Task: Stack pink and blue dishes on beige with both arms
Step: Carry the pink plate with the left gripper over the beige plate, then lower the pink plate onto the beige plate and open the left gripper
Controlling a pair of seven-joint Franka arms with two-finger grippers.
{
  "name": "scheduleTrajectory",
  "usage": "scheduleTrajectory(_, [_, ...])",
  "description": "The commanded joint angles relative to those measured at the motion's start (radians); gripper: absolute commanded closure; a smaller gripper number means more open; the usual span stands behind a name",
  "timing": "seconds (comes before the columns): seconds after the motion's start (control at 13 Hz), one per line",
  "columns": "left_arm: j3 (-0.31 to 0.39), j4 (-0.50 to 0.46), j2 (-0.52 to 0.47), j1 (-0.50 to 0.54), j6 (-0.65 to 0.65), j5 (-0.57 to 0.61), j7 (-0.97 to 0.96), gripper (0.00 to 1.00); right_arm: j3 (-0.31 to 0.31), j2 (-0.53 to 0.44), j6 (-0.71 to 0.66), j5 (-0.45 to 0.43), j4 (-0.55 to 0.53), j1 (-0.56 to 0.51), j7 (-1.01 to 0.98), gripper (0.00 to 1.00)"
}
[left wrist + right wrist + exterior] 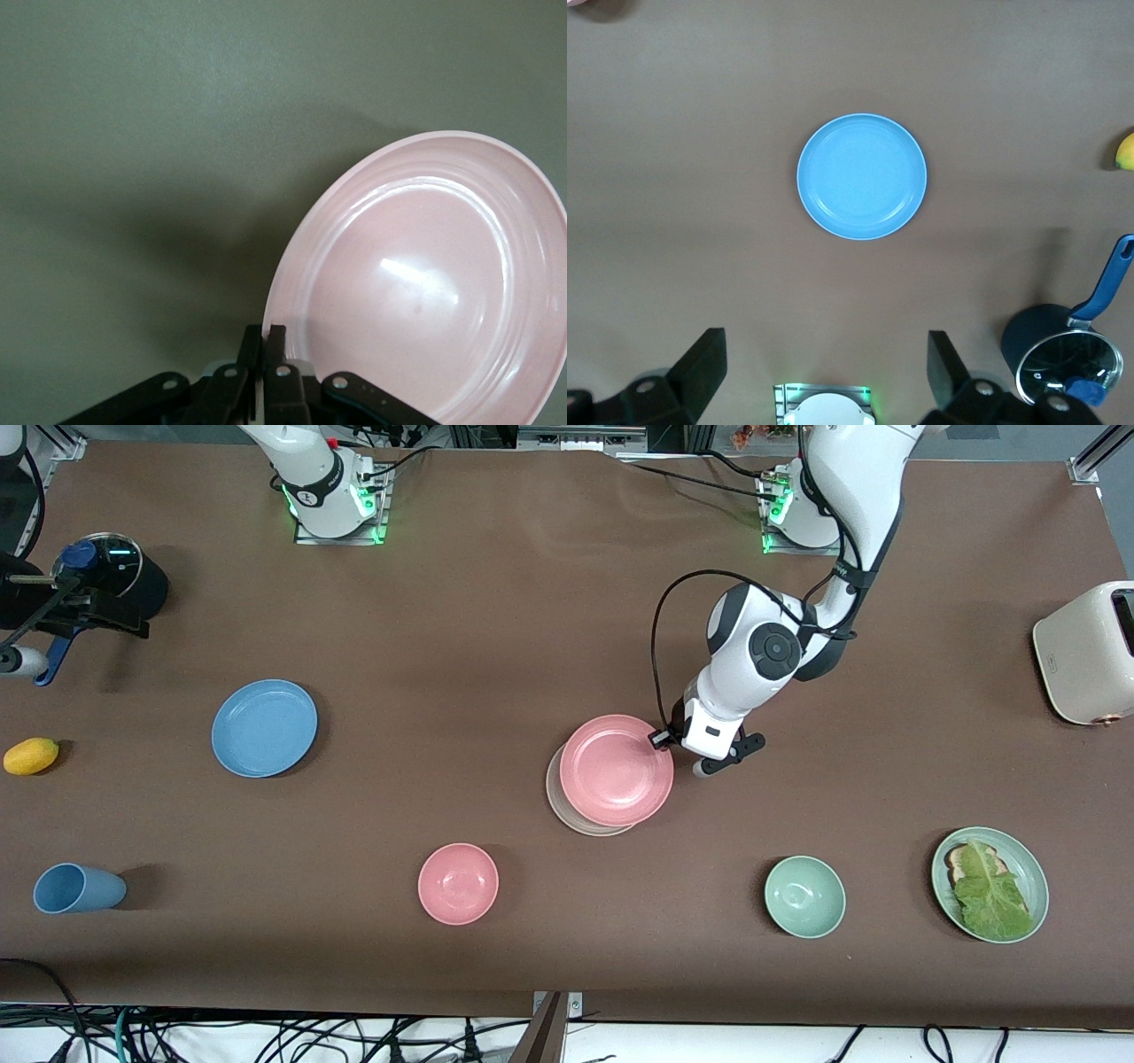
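Observation:
The pink plate lies over the beige plate near the table's middle, shifted toward the left arm's end so that only a crescent of beige shows. My left gripper is shut on the pink plate's rim; in the left wrist view its fingers pinch the edge of the tilted pink plate. The blue plate rests flat toward the right arm's end. My right gripper hangs open high above the table, with the blue plate below it; it is at the left edge of the front view.
A pink bowl, a green bowl and a green plate with lettuce stand near the front edge. At the right arm's end are a blue cup, a yellow fruit and a lidded pot. At the left arm's end is a toaster.

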Motion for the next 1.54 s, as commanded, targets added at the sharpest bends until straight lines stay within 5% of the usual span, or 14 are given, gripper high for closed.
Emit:
scheduleTrajectory(0.0, [0.011, 0.044, 0.035, -0.009, 0.007, 0.026, -0.025, 1.00, 0.000, -0.009, -0.009, -0.009, -0.002, -0.002, 0.004, 0.00])
scheduleTrajectory(0.92, [0.014, 0.133, 0.109, -0.046, 0.007, 0.027, -0.102, 1.00, 0.000, -0.007, -0.009, -0.009, -0.002, -0.002, 0.006, 0.00])
scheduleTrajectory(1.08, [0.017, 0.138, 0.114, -0.044, 0.007, 0.027, -0.089, 0.56, 0.000, -0.007, -0.009, -0.009, -0.002, -0.002, 0.004, 0.00])
scheduleTrajectory(1.31, [0.017, 0.138, 0.114, -0.043, 0.007, 0.027, -0.088, 0.37, 0.000, -0.007, -0.009, -0.008, -0.002, -0.002, 0.003, 0.00])
scheduleTrajectory(1.46, [0.017, 0.138, 0.114, -0.038, 0.007, 0.029, -0.082, 0.33, 0.000, -0.007, -0.009, -0.008, -0.002, -0.002, 0.004, 0.00])
